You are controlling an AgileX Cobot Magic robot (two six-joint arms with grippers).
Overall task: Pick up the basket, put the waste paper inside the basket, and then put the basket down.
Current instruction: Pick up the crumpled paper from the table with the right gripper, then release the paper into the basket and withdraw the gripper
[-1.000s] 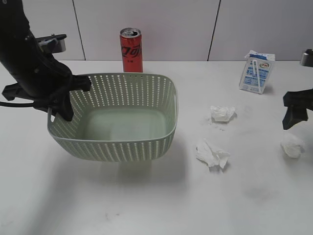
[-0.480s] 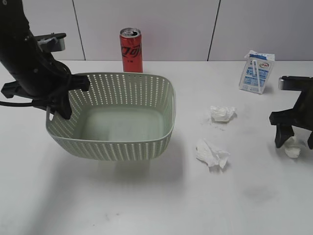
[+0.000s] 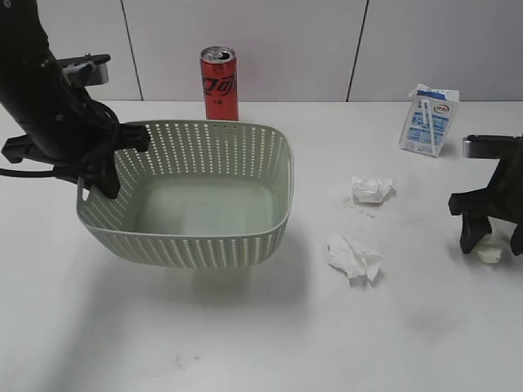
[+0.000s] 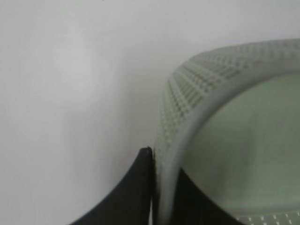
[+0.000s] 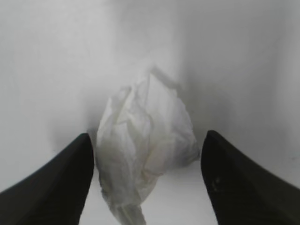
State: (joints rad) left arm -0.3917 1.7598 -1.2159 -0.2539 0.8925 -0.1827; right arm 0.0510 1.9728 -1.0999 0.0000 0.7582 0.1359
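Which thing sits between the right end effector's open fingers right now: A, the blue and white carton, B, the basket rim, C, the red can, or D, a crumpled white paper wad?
D: the right wrist view shows the crumpled white paper wad between the spread fingers of the right end effector.

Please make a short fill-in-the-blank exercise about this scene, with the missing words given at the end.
1. The left gripper is shut on the wall of the ____.
2. The right gripper is open around a wad of waste ____.
3. The red can stands ____ the basket.

Missing words: basket; paper; behind
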